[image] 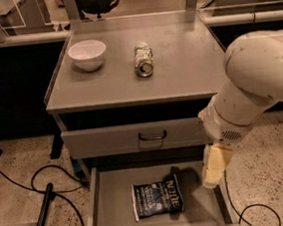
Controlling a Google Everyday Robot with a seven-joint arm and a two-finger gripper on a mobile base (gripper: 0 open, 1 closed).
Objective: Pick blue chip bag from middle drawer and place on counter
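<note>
The blue chip bag (157, 199) lies flat on the floor of the open middle drawer (113, 212), near its centre, white lettering up. My gripper (212, 174) hangs at the end of the white arm over the drawer's right side. It is to the right of the bag and a little above it, not touching it. The counter (186, 60) is the grey cabinet top above.
A white bowl (88, 54) and a green-and-white can (144, 59) lying on its side are on the counter. A shut drawer front with a dark handle (152, 135) sits above the open drawer. Black cables (43, 187) lie on the floor at the left.
</note>
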